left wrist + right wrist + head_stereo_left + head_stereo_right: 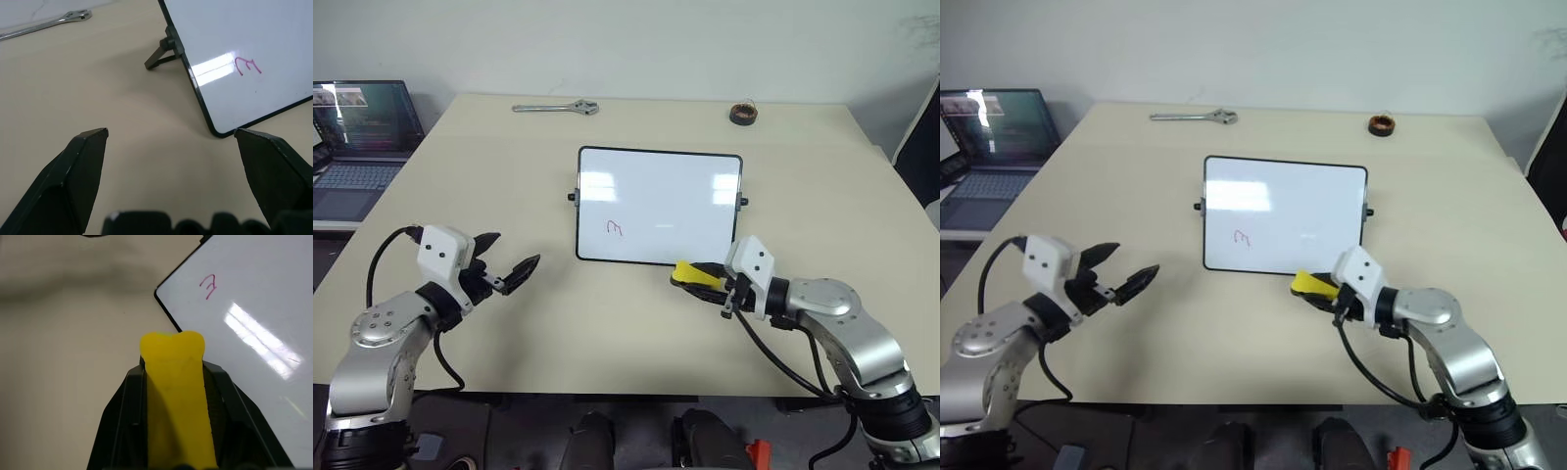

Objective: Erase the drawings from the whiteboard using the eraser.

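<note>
You have even, bright overhead light across the bench (636, 313), with only soft shadows under the arms. Glare streaks lie on the whiteboard (658, 206) as pale bands, and in the wrist views they run as bright bars beside the red drawing (248, 66). Close up, the eraser (178, 396) looks soft and slightly blurred. The left fingers (80, 171) loom dark and large. The laptop (357, 137) screen glows.
</note>
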